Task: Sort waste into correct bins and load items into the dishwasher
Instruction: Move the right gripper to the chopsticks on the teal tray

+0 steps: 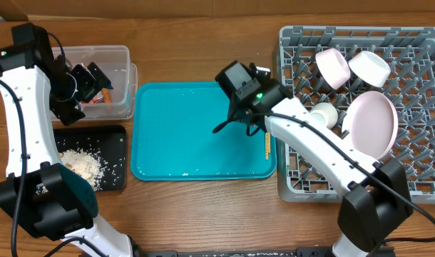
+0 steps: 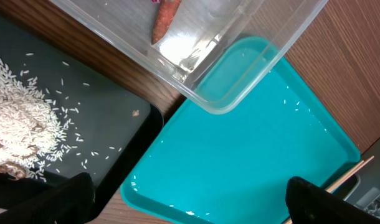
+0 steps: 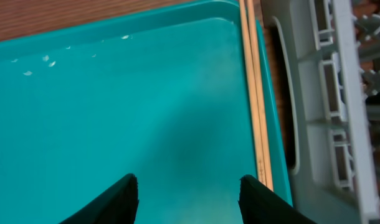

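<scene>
The pair of wooden chopsticks [image 3: 252, 93] lies along the right rim of the teal tray [image 3: 128, 112], also seen from overhead as chopsticks [image 1: 266, 146]. My right gripper [image 3: 189, 198] hovers open over the tray just left of them, with nothing between its fingers. My left gripper [image 2: 190, 205] is wide open and empty above the clear tub [image 1: 121, 78], which holds a carrot piece [image 2: 165, 18] and a red wrapper [image 1: 95, 99]. The black tray [image 1: 114, 143] holds beige scraps [image 2: 15, 124]. In the grey dish rack [image 1: 417, 178] stand a pale pink bowl, a white bowl [image 1: 334, 66] [image 1: 369, 68], a white cup [image 1: 323, 114] and the pink plate [image 1: 371, 125].
A few white grains are scattered on the teal tray [image 2: 252, 143]. The dish rack's wall [image 3: 339, 93] stands right beside the tray's right rim. Brown wooden tabletop [image 1: 203, 214] surrounds everything.
</scene>
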Action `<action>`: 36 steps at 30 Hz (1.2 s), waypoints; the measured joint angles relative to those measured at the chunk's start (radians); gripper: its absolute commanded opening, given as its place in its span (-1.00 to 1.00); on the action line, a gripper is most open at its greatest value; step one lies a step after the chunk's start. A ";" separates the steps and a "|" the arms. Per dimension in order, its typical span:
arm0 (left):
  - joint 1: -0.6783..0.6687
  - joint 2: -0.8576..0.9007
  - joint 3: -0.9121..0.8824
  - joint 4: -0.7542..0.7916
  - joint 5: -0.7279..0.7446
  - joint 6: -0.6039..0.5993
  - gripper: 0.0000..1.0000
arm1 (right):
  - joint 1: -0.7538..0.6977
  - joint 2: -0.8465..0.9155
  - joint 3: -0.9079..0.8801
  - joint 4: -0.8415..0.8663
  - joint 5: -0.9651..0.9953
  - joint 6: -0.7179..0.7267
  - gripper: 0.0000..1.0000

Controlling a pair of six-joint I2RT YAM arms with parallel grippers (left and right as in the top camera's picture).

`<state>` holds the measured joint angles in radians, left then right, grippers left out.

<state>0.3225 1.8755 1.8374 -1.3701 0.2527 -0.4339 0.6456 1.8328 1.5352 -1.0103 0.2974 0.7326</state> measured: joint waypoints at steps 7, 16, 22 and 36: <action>0.000 0.000 0.000 0.000 0.000 0.000 0.99 | -0.010 0.005 -0.183 0.247 0.090 0.005 0.11; 0.000 0.000 0.000 0.000 0.000 0.000 1.00 | -0.010 0.030 -0.264 0.362 0.197 -0.022 0.19; 0.000 0.000 0.000 0.000 0.000 0.000 1.00 | -0.010 0.090 -0.265 0.375 0.223 -0.028 0.21; 0.000 0.000 0.000 0.000 0.000 0.000 1.00 | -0.037 0.177 -0.266 0.375 0.232 -0.034 0.36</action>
<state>0.3225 1.8755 1.8374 -1.3697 0.2527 -0.4339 0.6090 2.0098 1.2694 -0.6353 0.5289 0.6983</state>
